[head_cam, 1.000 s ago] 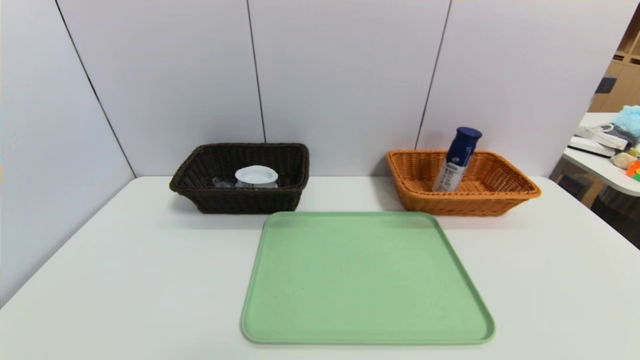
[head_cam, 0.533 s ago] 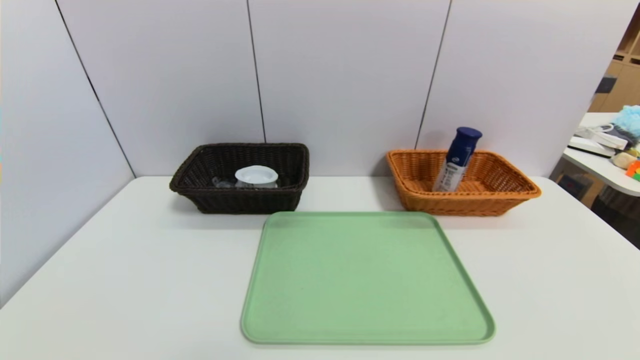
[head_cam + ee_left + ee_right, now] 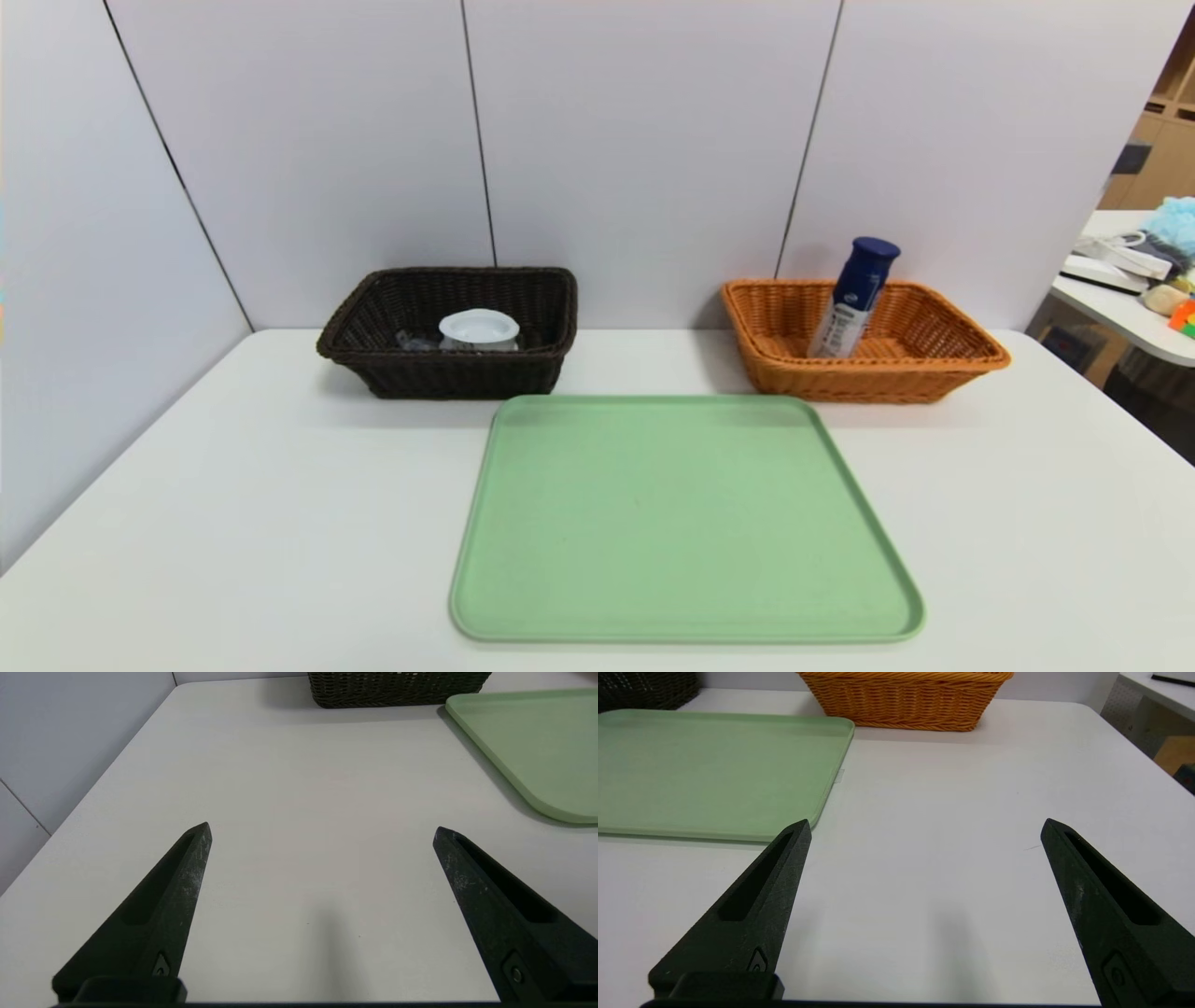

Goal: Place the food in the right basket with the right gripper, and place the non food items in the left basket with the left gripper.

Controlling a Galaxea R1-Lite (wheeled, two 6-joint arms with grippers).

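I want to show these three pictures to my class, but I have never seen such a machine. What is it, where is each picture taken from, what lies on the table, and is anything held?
This is a robot with two arms, each ending in a two-fingered gripper. The wide picture comes from a camera on its head; neither arm shows there. On the white table lies a bare green tray. Behind it stand a dark brown basket holding a white round container, and an orange basket holding a leaning blue-capped bottle. The other two pictures come from cameras on the wrists. The left gripper and the right gripper are both open over bare table and hold nothing.
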